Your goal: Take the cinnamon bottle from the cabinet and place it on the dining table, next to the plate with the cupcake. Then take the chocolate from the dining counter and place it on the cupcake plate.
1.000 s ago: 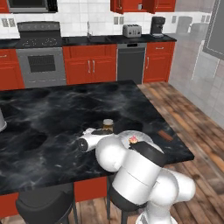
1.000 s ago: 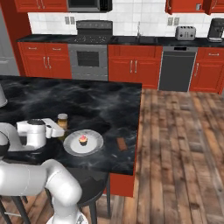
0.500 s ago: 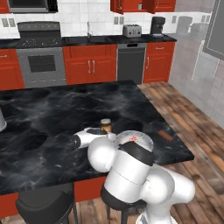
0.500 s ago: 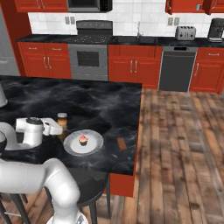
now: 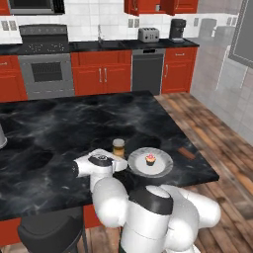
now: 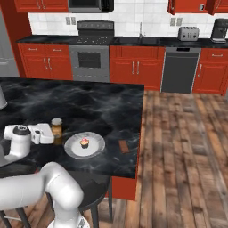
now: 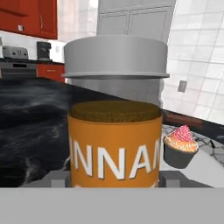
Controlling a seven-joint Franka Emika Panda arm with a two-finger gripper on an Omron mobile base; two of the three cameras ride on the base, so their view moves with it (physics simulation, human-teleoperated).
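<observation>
In your left base view, the desk (image 5: 59, 123) is a broad slab of black marble with white veins, glossy, on a red base. Your cinnamon bottle (image 5: 118, 147) stands upright on it, a small amber cylinder with a pale cap, just beside the round, flat, pale grey plate (image 5: 160, 169). The tiny cupcake (image 5: 150, 159) with its red-pink top sits in the middle of that plate. A thin brown chocolate bar (image 5: 187, 152) lies flat on the marble on the far side of the plate, near the desk's edge. Your claw (image 5: 116, 164) reaches level from the white hand to the bottle's lower part.

In your right base view, the same bottle (image 6: 56, 128) stands at the left of the plate (image 6: 95, 149), close to its rim; whether they touch you cannot tell. The cupcake (image 6: 83, 142) is at the plate's centre and the chocolate bar (image 6: 124, 145) lies well to the right of it. The claw (image 6: 56, 137) meets the bottle from the left.

In your hand view, the bottle (image 7: 114, 148) stands straight ahead, with an orange label in white letters, brown powder behind clear glass and a smooth grey cap. Two dark fingertips (image 7: 59, 178) sit at either side of its base, the jaws half open around it. The frames do not settle whether they press on it or stand just clear. The cupcake (image 7: 180, 146) shows at the right.
</observation>
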